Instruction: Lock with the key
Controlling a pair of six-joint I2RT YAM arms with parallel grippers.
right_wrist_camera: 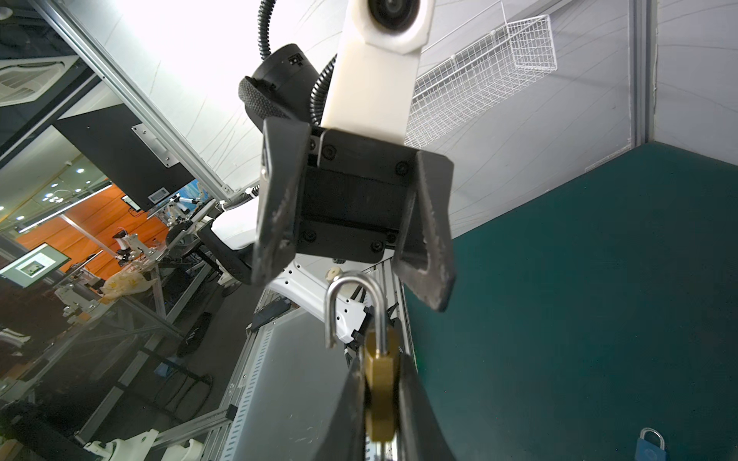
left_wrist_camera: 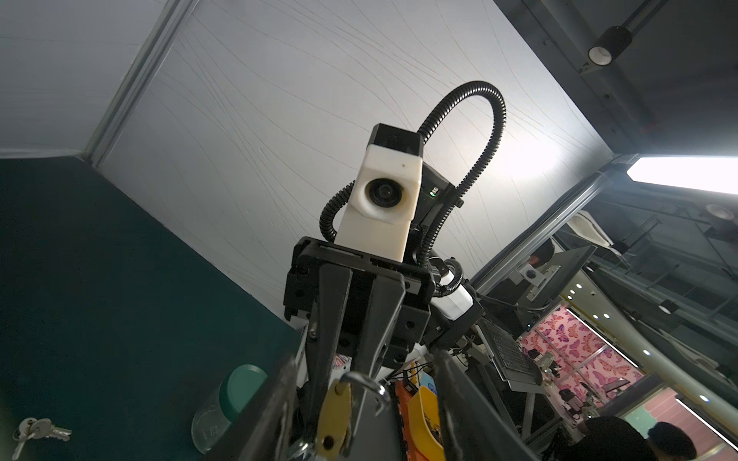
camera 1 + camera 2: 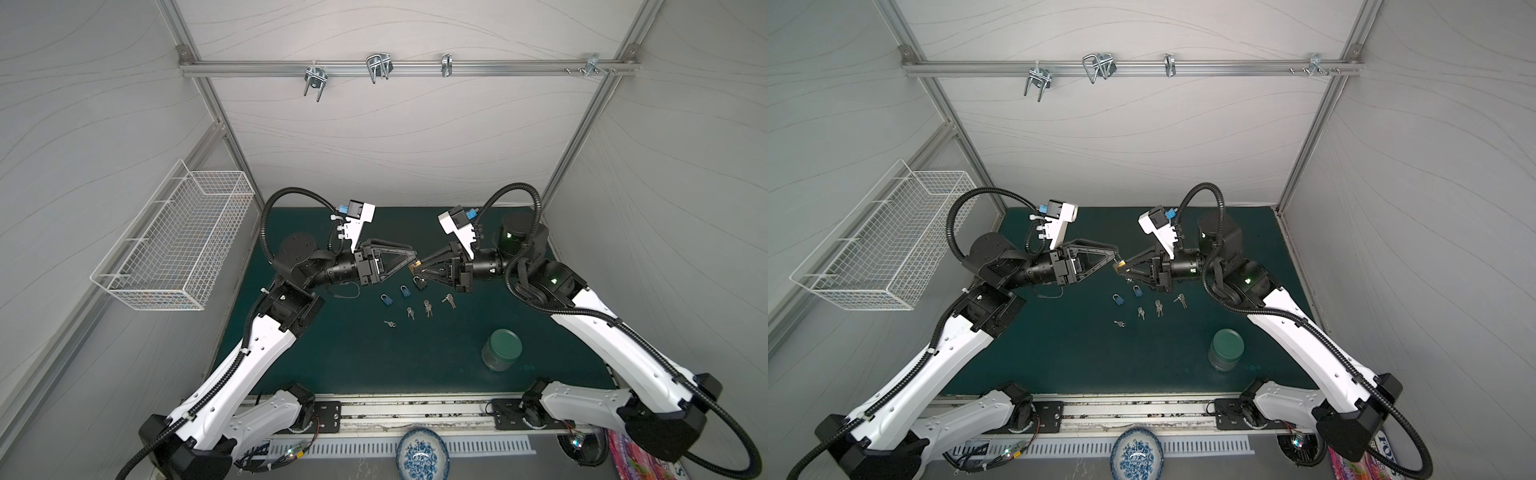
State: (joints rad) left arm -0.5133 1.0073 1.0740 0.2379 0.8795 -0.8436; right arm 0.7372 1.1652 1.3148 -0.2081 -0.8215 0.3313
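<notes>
My right gripper point(image 3: 419, 271) is shut on the flat sides of a brass padlock point(image 3: 417, 265) point(image 1: 382, 383), held above the green mat point(image 3: 353, 353). The silver shackle point(image 1: 351, 307) stands open, with one leg out of the body. My left gripper point(image 3: 413, 260) point(image 1: 353, 287) is open, its fingers either side of the shackle end and not touching it. Something small and silver hangs under the lock point(image 3: 420, 284) point(image 2: 303, 447); I cannot tell if it is the key. Several loose keys point(image 3: 427, 308) lie on the mat below.
Two blue padlocks point(image 3: 386, 300) point(image 3: 405, 291) lie on the mat beside the keys. A jar with a green lid point(image 3: 501, 349) stands front right. A white wire basket point(image 3: 174, 245) hangs on the left wall. A blue-patterned bowl point(image 3: 422, 455) sits beyond the front rail.
</notes>
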